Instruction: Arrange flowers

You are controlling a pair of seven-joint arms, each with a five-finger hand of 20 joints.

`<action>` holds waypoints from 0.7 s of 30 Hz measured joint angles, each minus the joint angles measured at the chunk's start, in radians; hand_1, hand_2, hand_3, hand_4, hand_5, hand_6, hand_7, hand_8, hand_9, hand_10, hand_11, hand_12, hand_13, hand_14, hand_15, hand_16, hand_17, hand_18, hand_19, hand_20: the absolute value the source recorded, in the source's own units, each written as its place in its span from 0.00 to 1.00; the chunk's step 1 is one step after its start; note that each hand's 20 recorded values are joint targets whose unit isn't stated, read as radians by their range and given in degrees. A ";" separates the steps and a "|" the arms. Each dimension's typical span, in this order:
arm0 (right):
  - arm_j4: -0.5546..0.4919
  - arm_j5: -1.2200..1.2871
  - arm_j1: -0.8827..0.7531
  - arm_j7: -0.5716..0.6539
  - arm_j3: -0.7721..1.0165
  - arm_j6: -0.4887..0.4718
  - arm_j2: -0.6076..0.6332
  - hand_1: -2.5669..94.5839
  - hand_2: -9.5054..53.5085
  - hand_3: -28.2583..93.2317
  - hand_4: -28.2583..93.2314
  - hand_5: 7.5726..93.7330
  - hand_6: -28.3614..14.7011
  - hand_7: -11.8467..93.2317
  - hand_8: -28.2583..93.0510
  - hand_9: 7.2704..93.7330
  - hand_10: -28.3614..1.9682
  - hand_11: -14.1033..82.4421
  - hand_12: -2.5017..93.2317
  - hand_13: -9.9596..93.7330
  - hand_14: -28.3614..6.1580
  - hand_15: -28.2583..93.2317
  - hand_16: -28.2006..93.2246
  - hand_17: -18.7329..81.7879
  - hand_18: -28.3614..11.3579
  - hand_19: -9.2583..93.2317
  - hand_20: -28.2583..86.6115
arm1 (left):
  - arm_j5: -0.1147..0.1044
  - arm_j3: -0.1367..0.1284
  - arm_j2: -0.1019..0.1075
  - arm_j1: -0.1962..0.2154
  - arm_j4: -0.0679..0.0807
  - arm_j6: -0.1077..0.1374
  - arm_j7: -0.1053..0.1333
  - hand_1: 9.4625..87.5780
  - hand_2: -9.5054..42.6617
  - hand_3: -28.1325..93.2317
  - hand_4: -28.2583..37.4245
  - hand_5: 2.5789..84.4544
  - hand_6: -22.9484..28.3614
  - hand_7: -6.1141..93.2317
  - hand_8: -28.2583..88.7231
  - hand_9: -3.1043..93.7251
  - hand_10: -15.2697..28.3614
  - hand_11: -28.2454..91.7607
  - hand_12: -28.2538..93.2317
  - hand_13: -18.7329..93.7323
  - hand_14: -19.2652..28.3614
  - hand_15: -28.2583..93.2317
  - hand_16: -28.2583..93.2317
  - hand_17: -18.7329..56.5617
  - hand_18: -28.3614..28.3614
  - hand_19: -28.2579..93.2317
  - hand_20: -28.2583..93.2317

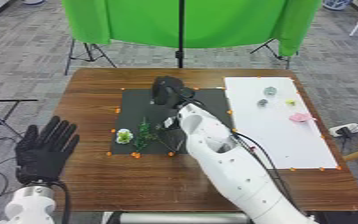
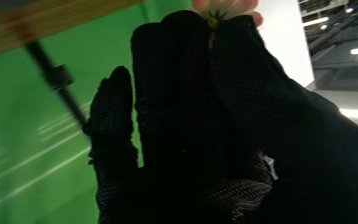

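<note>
Over the far part of the black mat is my right hand. In the right wrist view, this hand pinches a pink flower at its fingertips, the petals sticking out beyond them. A white flower lies on the mat's near left part, with green stems beside it. On the white sheet are a pink flower, a small yellow flower and two grey-green pieces. My left hand is open at the table's left edge, fingers straight.
Orange markers line the mat and the sheet on the brown table. My right arm crosses the table's near half between them. Behind the table hangs a green backdrop on black stands.
</note>
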 measured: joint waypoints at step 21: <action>0.027 -0.142 -0.030 0.137 -0.033 -0.137 -0.079 0.54 0.00 0.88 0.00 0.63 0.68 0.28 0.12 0.64 0.52 0.35 0.21 0.61 0.51 0.64 0.46 0.43 0.22 0.85 0.62 | 0.000 -0.009 0.027 -0.014 0.001 -0.009 -0.007 0.21 0.43 0.84 0.00 0.51 0.63 0.19 0.15 0.44 0.68 0.41 0.32 0.46 0.69 0.47 0.20 0.17 0.74 0.49 0.33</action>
